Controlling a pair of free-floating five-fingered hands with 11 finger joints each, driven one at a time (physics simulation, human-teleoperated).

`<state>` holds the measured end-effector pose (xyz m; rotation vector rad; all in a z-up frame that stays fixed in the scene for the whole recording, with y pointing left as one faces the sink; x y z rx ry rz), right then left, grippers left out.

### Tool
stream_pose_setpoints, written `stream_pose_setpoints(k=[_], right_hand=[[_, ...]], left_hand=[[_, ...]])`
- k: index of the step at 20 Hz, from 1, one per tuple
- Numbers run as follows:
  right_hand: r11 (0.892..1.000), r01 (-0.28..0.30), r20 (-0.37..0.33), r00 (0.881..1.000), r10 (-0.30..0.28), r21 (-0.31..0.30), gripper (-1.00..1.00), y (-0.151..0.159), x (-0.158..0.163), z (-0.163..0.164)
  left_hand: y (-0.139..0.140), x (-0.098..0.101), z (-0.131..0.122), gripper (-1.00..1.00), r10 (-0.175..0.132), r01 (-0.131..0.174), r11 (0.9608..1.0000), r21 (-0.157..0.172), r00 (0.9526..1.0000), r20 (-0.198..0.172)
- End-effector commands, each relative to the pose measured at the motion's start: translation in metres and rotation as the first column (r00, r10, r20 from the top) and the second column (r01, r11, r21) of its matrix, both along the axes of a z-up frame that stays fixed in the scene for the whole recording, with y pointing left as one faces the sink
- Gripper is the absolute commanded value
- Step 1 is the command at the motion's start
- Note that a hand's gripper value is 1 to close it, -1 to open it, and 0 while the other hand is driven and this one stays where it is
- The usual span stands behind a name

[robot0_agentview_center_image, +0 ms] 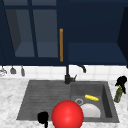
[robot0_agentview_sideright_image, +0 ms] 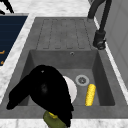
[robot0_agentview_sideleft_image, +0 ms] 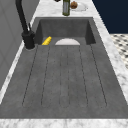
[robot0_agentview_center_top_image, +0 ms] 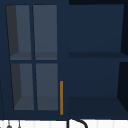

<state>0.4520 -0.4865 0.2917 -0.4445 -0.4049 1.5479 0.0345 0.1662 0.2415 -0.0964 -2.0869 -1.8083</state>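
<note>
My right hand [robot0_agentview_center_image: 121,80] is at the right end of the sink, curled round the neck of an olive green bottle [robot0_agentview_center_image: 118,95] that stands on the counter and leans a little. In the right side view the same hand [robot0_agentview_sideright_image: 47,90] looms over the bottle [robot0_agentview_sideright_image: 53,120]. My left hand [robot0_agentview_center_image: 43,117] hangs idle at the sink's front left edge, fingers relaxed. A yellow corn cob [robot0_agentview_center_image: 91,97] and a white plate [robot0_agentview_center_image: 91,110] lie in the basin. A red round thing [robot0_agentview_center_image: 67,115] sits at the front edge.
The black faucet [robot0_agentview_center_image: 67,77] stands behind the grey sink, whose ribbed drainboard [robot0_agentview_center_image: 37,97] is on the left. Above hangs a navy cabinet with a glass door, a gold handle [robot0_agentview_center_top_image: 61,97] and bare shelves [robot0_agentview_center_top_image: 95,55]. A small dish [robot0_agentview_sideleft_image: 77,6] lies past the bottle.
</note>
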Motion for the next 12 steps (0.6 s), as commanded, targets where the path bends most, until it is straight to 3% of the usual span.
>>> stream_pose_setpoints(k=[1, 6, 10, 11, 12], right_hand=[[1.0, -0.002, 0.022, 1.0, 0.002, 0.0, -1.0, -0.001, -0.01, -0.004], [1.0, -0.003, 0.04, 0.999, 0.004, -0.024, -1.0, 0.005, -0.008, -0.01], [0.999, -0.001, 0.1, 0.995, 0.006, -0.052, -1.0, 0.01, -0.008, -0.016], [0.998, -0.001, 0.112, 0.994, 0.008, -0.063, 1.0, 0.012, -0.007, -0.017], [0.996, -0.022, 0.135, 0.99, 0.034, -0.089, 1.0, 0.015, -0.005, -0.018]], left_hand=[[0.0, 0.0, 0.0, 0.0, 0.0, 0.0, 1.0, 0.0, 1.0, 0.0], [0.0, 0.0, 0.0, 0.0, 0.0, 0.0, 1.0, 0.0, 1.0, 0.0], [0.0, 0.0, 0.0, 0.0, 0.0, 0.0, 1.0, 0.0, 1.0, 0.0], [0.0, 0.0, 0.0, 0.0, 0.0, 0.0, 1.0, 0.0, 1.0, 0.0], [0.0, 0.0, 0.0, 0.0, 0.0, 0.0, 1.0, 0.0, 1.0, 0.0]])
